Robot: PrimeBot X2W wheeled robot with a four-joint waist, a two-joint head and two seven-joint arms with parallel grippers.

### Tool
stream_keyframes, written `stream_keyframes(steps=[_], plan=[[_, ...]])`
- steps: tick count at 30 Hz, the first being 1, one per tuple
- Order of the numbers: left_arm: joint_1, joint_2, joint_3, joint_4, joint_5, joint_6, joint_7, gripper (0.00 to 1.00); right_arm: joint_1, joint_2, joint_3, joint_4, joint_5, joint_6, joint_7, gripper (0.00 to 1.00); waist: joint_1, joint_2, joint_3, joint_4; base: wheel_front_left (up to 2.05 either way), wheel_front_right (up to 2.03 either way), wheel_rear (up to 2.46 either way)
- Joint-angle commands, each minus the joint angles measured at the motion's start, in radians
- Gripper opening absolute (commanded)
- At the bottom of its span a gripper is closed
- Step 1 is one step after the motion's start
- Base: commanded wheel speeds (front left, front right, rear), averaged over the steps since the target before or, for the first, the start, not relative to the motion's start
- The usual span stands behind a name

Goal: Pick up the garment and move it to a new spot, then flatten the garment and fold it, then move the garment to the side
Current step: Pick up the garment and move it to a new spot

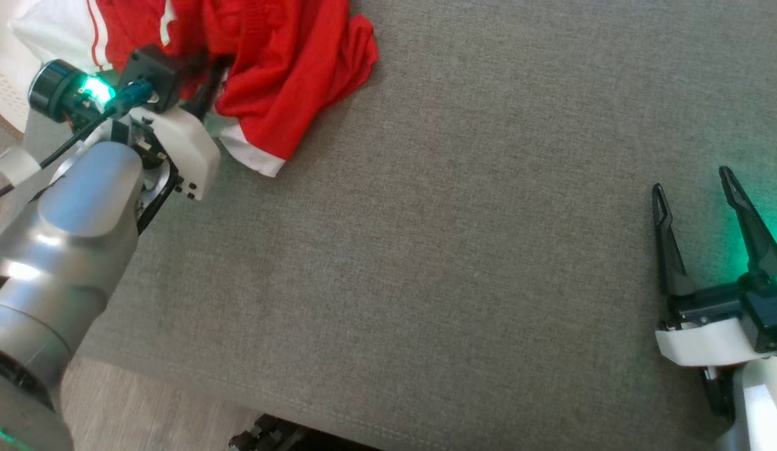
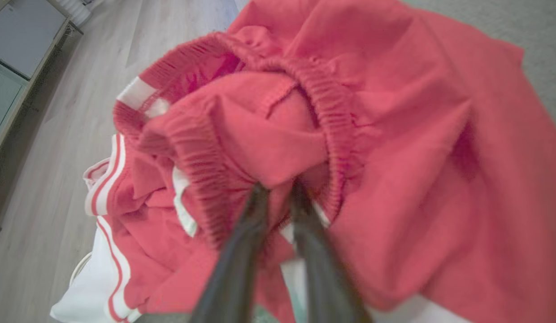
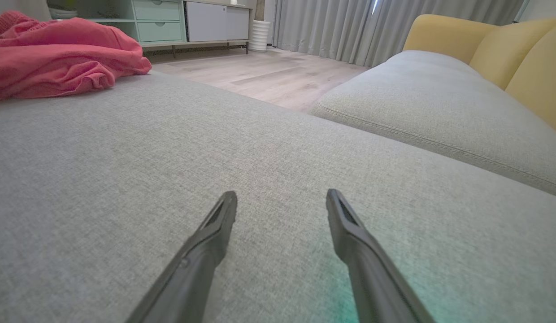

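The garment [image 1: 288,62], red shorts with white stripes and a ribbed elastic waistband, lies bunched at the far left corner of the grey cushion [image 1: 426,250]. My left gripper [image 1: 208,84] reaches into its folds. In the left wrist view the garment [image 2: 394,134] is close up, and the left gripper [image 2: 278,190] is shut on a fold of red fabric just under the waistband. My right gripper [image 1: 692,181] stands open low over the bare cushion at the near right, far from the cloth. In the right wrist view its fingers [image 3: 281,195] are spread, with the garment [image 3: 58,58] far off at the left.
The cushion's front edge [image 1: 238,388] drops to a wooden floor [image 1: 144,401]. A white perforated object [image 1: 6,81] sits beside the garment at the far left. A second grey cushion [image 3: 439,103] with a yellow backrest [image 3: 506,45] lies to the right; a cabinet [image 3: 170,22] stands beyond.
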Motion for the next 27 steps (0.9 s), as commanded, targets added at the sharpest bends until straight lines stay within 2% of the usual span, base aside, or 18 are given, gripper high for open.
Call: stream_keyframes(steps=[1,8,14,22,27], plan=[[-0.052,0.065,-0.006,-0.023,-0.025,0.002,-0.001,0.0,0.01,-0.008,0.006,0.03,-0.006,-0.001,0.003,1.0,0.0001,0.0,0.0,-0.001,0.0,0.0,0.0],[-0.112,0.103,-0.094,-0.107,-0.136,0.002,-0.039,0.0,-0.006,0.011,0.018,0.046,0.001,-0.001,0.003,1.0,0.0001,0.0,-0.032,-0.016,0.0,0.0,0.0],[-0.194,0.143,-0.146,-0.215,-0.193,0.002,-0.052,0.0,-0.025,0.05,0.044,0.075,0.023,-0.001,0.003,1.0,0.0001,0.0,-0.126,-0.059,0.0,0.0,0.0],[-0.301,0.201,-0.167,-0.399,-0.169,0.002,0.003,0.0,-0.024,0.089,0.083,0.119,0.079,-0.001,0.003,1.0,0.0001,0.0,-0.304,-0.185,0.0,0.0,0.0],[-0.327,0.211,-0.168,-0.528,-0.168,0.002,0.048,0.0,0.003,0.09,0.11,0.136,0.172,-0.001,0.003,1.0,0.0001,0.0,-0.398,-0.294,0.0,0.0,0.0]])
